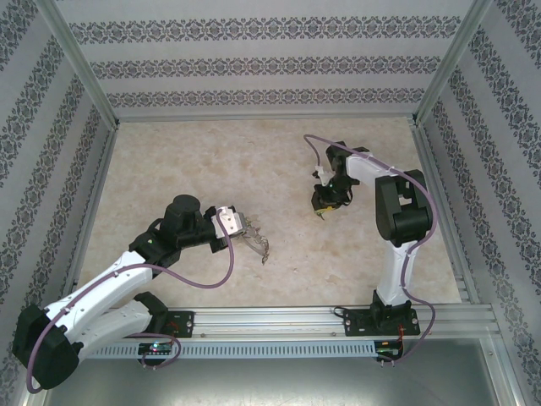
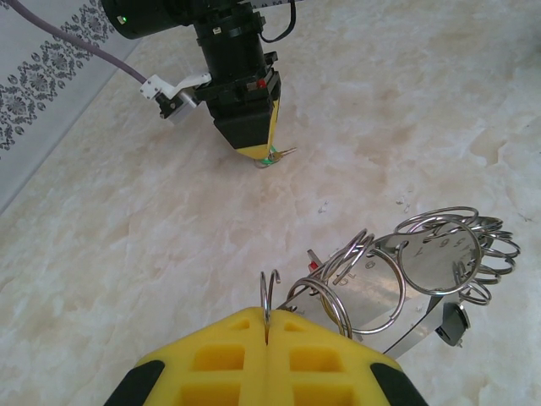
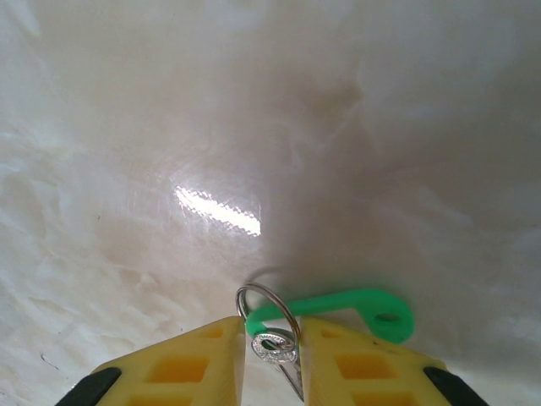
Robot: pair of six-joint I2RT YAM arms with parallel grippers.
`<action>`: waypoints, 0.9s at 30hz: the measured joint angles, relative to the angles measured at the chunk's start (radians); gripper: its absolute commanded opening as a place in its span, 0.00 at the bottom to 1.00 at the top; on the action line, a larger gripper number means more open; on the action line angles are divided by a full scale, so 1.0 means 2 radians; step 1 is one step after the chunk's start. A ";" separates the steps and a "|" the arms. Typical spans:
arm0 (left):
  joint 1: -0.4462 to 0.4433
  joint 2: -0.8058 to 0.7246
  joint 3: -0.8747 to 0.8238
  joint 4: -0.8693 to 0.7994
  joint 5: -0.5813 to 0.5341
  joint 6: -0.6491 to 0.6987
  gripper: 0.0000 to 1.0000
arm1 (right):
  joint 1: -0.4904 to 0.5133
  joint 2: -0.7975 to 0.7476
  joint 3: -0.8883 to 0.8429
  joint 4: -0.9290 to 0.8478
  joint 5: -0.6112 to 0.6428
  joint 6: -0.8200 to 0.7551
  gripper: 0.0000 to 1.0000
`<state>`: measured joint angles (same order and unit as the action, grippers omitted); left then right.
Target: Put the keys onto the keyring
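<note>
My left gripper is shut on the thin wire of the keyring, whose open end curls up just past the yellow pads. Several silvery split rings and a flat metal strip hang on it to the right, with a small black key head below. In the top view the left gripper holds the keyring near the table's middle. My right gripper is part open around a silver key with a small ring and a green tag. The right gripper stands at centre right, pointing down at the table.
The marble-patterned table is walled by patterned panels on three sides. An aluminium rail runs along the near edge with both arm bases. In the left wrist view the right gripper hangs ahead, the green-tagged key at its tip.
</note>
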<state>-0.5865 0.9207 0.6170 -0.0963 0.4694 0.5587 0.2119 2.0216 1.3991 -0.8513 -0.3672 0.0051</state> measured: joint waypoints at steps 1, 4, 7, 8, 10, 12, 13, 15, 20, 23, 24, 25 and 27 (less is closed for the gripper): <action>0.000 0.000 0.000 0.000 0.000 0.000 0.00 | 0.000 0.001 0.000 -0.002 0.000 0.000 0.23; 0.000 0.000 0.000 0.000 0.000 0.000 0.00 | 0.001 0.005 0.006 -0.012 0.000 0.000 0.25; 0.000 0.000 0.000 0.000 0.000 0.000 0.00 | 0.005 0.008 0.012 -0.018 0.004 0.000 0.19; 0.000 0.000 0.000 0.000 0.000 0.000 0.00 | 0.006 0.008 0.013 -0.021 0.005 0.000 0.16; 0.000 0.000 0.000 0.000 0.000 0.000 0.00 | 0.007 0.008 0.014 -0.024 0.006 -0.001 0.13; 0.000 0.000 0.000 0.000 0.000 0.000 0.00 | 0.008 0.008 0.014 -0.027 0.006 -0.002 0.08; 0.000 0.000 0.000 0.000 0.000 0.000 0.00 | 0.008 0.008 0.014 -0.028 0.005 -0.003 0.07; 0.000 0.000 0.000 0.000 0.000 0.000 0.00 | 0.008 0.008 0.014 -0.029 0.000 -0.007 0.06; 0.000 0.000 0.000 0.000 0.000 0.000 0.00 | 0.007 0.005 0.009 -0.022 -0.027 -0.015 0.08; 0.000 0.000 0.000 0.000 0.000 0.000 0.00 | 0.007 0.000 0.008 -0.021 -0.034 -0.011 0.24; 0.000 0.000 0.000 0.000 0.000 0.000 0.00 | 0.007 -0.002 0.007 -0.020 -0.034 -0.004 0.27; 0.000 0.000 0.000 0.000 0.000 0.000 0.00 | 0.007 -0.004 0.005 -0.017 -0.034 0.001 0.28; 0.000 0.000 0.000 0.000 0.000 0.000 0.00 | 0.008 -0.013 -0.006 -0.006 -0.032 0.018 0.31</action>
<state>-0.5865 0.9211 0.6170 -0.0963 0.4694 0.5587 0.2272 1.9949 1.3880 -0.8639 -0.4313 0.0418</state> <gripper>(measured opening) 0.058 0.294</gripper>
